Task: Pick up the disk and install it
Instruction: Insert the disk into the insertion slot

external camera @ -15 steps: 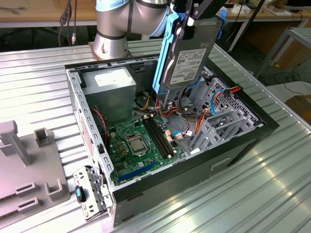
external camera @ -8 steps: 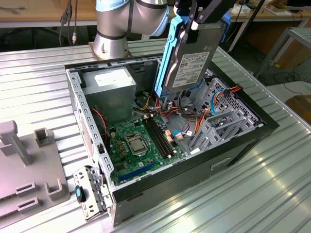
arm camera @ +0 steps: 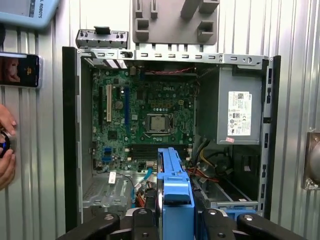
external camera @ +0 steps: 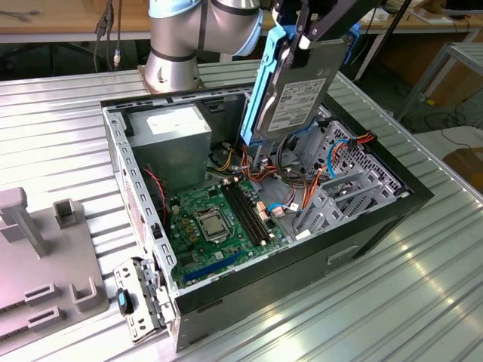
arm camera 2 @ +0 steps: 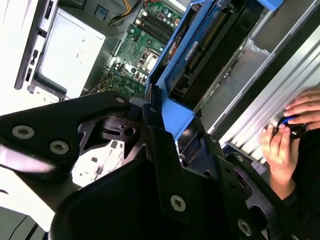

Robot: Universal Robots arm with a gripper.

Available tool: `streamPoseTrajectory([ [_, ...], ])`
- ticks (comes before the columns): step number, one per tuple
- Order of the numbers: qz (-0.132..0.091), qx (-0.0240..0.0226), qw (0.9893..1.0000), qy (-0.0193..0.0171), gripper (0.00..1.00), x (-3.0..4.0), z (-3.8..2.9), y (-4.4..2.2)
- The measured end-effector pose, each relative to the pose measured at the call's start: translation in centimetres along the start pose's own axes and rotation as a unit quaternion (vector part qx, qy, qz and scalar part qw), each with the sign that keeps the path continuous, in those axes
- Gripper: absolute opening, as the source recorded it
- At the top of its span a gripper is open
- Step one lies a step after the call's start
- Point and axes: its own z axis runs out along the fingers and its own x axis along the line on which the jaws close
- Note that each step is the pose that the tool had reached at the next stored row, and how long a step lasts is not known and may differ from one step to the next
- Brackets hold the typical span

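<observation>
Pincer: the gripper [external camera: 308,38] is clamped on the upper end of the disk, its fingers pressing the disk's broad faces there.
Disk: the disk [external camera: 298,94] hangs in the air above the open computer case [external camera: 226,290], touching nothing but the gripper, with its labelled face towards the exterior camera.
Long axis: steep, close to upright, running from the gripper towards 7 o'clock in the exterior view.
Below: the drive cage [external camera: 355,181] lies at about 5 o'clock from the disk's lower end, near but apart from it.
Further in: the motherboard [external camera: 219,219] is at 7 o'clock and the power supply [external camera: 173,139] at 9 o'clock.
Outside: a person's hand [arm camera 2: 280,145] rests beside the case on the ribbed table [external camera: 392,302], well apart from the disk.
Progress: the pick-up looks done, but the disk is not yet seated.
</observation>
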Motion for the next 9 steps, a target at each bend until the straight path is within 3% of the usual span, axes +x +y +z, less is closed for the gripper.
streamPoseTrajectory([
  [1,0.0,0.0036,1.0,0.0001,0.37,0.01,0.04,0.0],
  [3,0.0,0.004,1.0,0.0016,0.37,0.18,0.16,0.02],
  [5,-0.002,0.0036,0.9999,0.016,0.37,0.48,0.27,0.04],
  [9,-0.001,-0.0042,0.9999,0.0161,0.37,0.64,0.37,-0.8],
])
